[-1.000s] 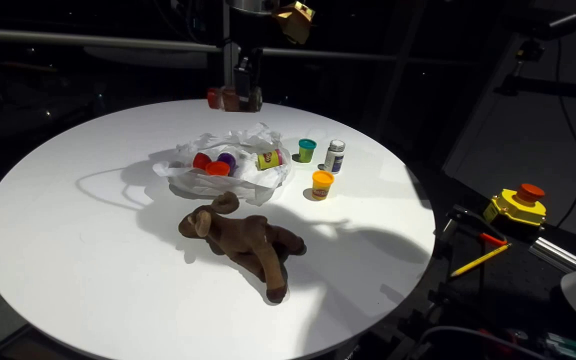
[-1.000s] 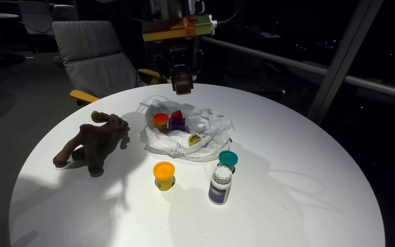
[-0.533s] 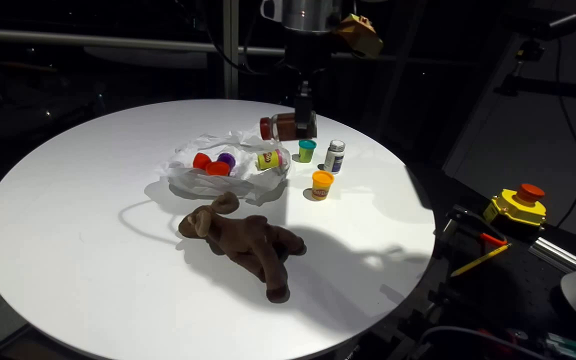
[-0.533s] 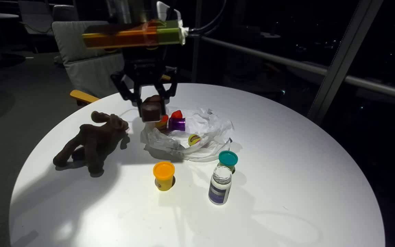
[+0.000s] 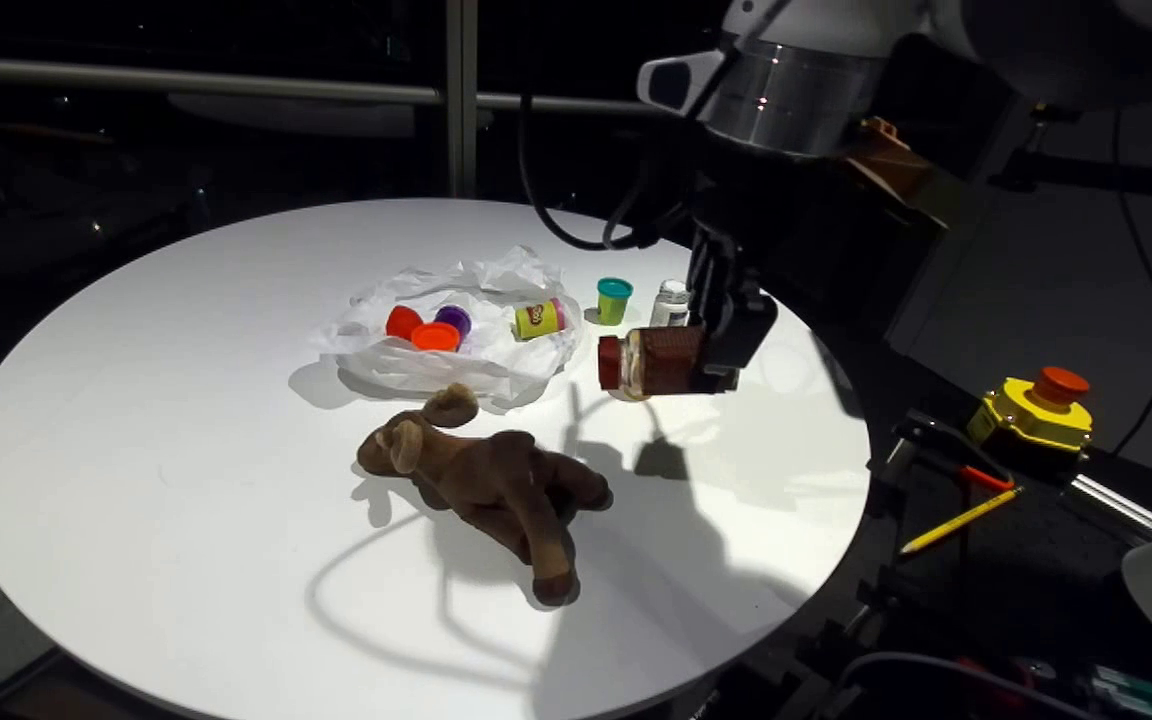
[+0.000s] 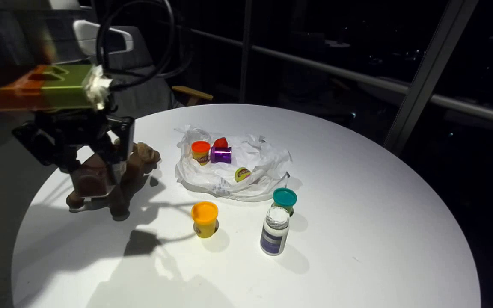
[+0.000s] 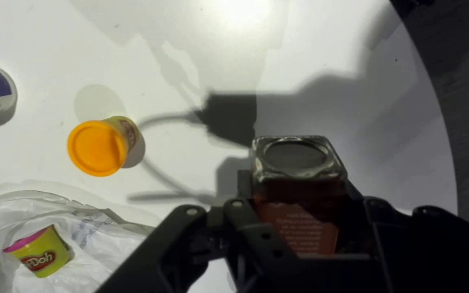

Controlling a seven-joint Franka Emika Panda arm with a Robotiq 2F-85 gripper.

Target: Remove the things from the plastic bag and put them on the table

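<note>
Swung away from the bag [image 5: 501,377], the jar [image 5: 668,362] hangs sideways above the counter [image 5: 186,560], toward the edge by the red button [image 5: 1060,386]; the hand [image 7: 299,188] clamps it near its base, probably for placing outside the bag.

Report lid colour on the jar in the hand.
Dark red. The lid of the jar shows best in an exterior view.
</note>
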